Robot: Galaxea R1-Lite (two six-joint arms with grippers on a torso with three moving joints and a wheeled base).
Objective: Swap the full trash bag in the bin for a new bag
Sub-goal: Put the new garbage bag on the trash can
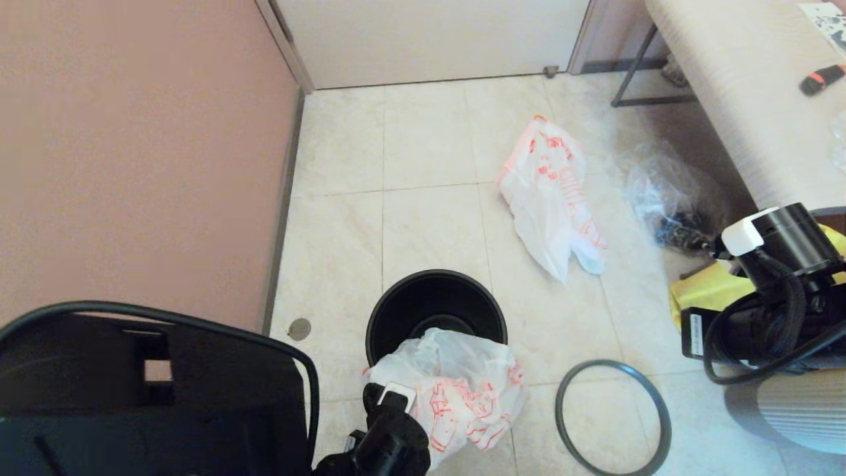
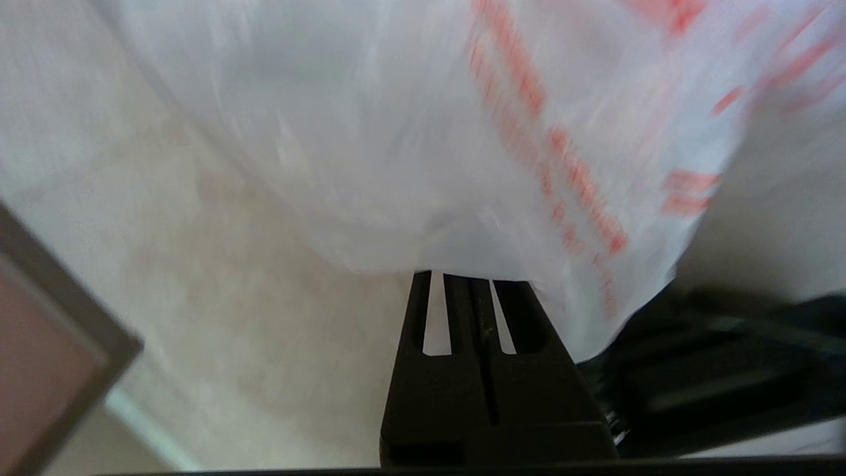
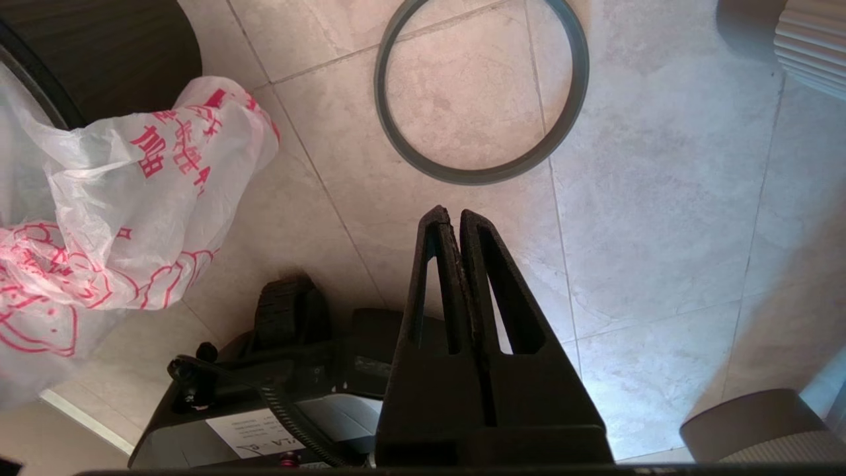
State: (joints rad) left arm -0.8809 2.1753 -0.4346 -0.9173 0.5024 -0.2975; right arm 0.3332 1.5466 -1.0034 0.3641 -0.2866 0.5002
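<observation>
Fingers of the left gripper (image 2: 470,281) were pinched shut on the new bag (image 1: 456,383), holding its limp white plastic over the near rim of the bin (image 1: 436,311). Pressed together on nothing, the right gripper (image 3: 455,218) hung above the floor beside the grey hoop (image 1: 613,418). Farther off on the tiles lay the full trash bag (image 1: 552,198), well apart from the bin.
</observation>
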